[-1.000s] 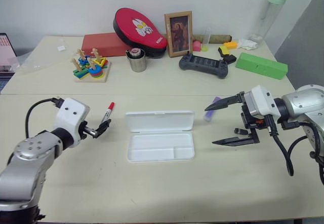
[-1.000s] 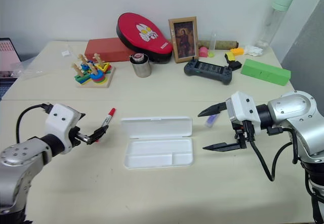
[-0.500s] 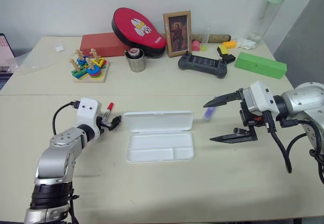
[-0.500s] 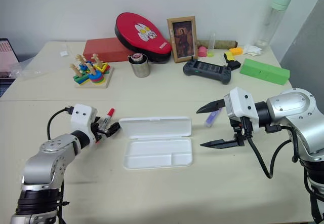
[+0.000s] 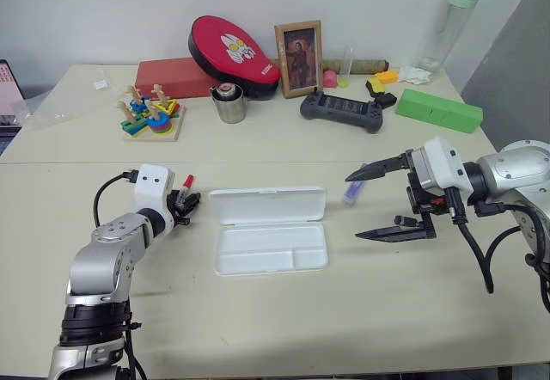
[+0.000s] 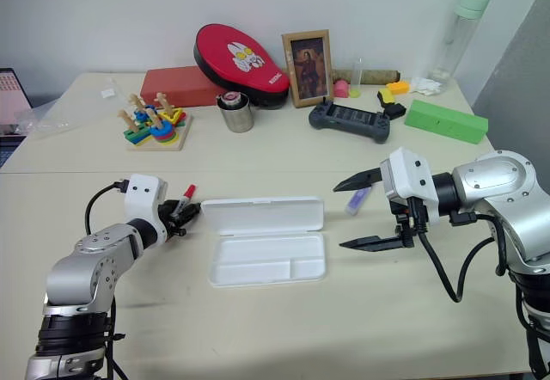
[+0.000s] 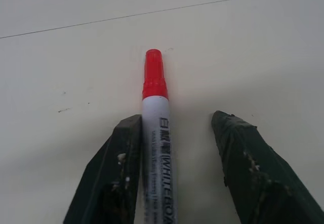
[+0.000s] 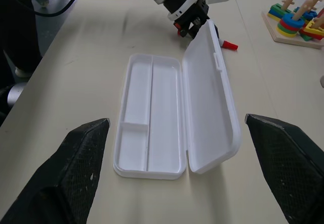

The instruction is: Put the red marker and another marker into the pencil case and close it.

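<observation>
Two black-fingered grippers work over the pale table (image 5: 284, 328), one on each side of the pencil case (image 5: 271, 248), which lies open and empty between them, its lid (image 5: 268, 205) tilted up on the far side of the divided tray. At the case's left end, the left gripper (image 5: 184, 203) has its jaws around the red marker (image 7: 158, 148); in the left wrist view one finger (image 7: 114, 178) lies against the white barrel while the other stands apart from it, so the jaws are partly closed and not yet clamped, and the red cap points away past the fingertips. Right of the case, the right gripper (image 5: 376, 201) hangs above the table with its jaws spread wide, holding nothing. Just beyond its upper finger lies another marker (image 5: 353, 190), the short lavender one, on the table near the lid's right corner. Farther back sit a wooden stacking toy (image 5: 152, 115), a metal cup (image 5: 229, 103), a black game controller (image 5: 342, 110) and a green box (image 5: 440, 110). Against the wall stand a red box (image 5: 176, 76), a red oval pouch (image 5: 235, 46), a framed picture (image 5: 297, 46) and a tall clear bottle (image 5: 447, 23).
</observation>
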### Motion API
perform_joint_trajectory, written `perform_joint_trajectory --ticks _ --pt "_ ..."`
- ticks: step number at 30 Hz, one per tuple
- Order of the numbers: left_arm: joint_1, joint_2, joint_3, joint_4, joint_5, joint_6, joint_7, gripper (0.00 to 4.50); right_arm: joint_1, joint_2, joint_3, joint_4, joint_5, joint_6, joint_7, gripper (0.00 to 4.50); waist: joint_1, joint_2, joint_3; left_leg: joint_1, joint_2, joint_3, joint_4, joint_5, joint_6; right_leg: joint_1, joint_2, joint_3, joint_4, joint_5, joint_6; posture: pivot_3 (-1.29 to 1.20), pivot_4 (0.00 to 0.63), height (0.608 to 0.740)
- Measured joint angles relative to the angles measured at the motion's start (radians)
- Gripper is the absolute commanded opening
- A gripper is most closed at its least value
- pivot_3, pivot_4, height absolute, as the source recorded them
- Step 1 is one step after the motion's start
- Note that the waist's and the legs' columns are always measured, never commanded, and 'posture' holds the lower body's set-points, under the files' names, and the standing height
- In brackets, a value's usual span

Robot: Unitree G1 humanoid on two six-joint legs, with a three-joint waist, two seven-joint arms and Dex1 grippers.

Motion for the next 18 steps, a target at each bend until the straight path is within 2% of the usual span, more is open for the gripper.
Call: perform_joint_trajectory --ticks 4,6,18 --pt "0.001 0.007 0.006 0.000 0.001 0.006 0.009 0.74 0.000 0.000 0.000 0.000 0.000 0.000 -0.004 4.50 0.000 0.000 0.000 0.000 0.000 0.000 0.000 0.000 0.000 0.000 0.000 0.000 0.000 0.000 0.000 0.00 0.150 0.740" --pt "0.005 0.009 0.017 -0.003 0.002 0.013 0.020 0.44 0.000 0.000 0.000 0.000 -0.001 0.000 -0.005 4.50 -0.001 0.000 0.000 0.000 0.000 0.000 0.000 0.000 0.000 0.000 0.000 0.000 0.000 0.000 0.000 0.00 0.150 0.740" --pt "0.080 0.077 0.030 -0.064 0.018 0.018 0.016 0.42 0.008 -0.006 0.000 0.001 0.000 0.000 0.004 4.50 -0.009 0.000 0.000 0.000 0.000 0.000 -0.001 0.000 0.000 -0.001 0.000 0.001 -0.001 0.000 0.000 0.00 0.150 0.740"
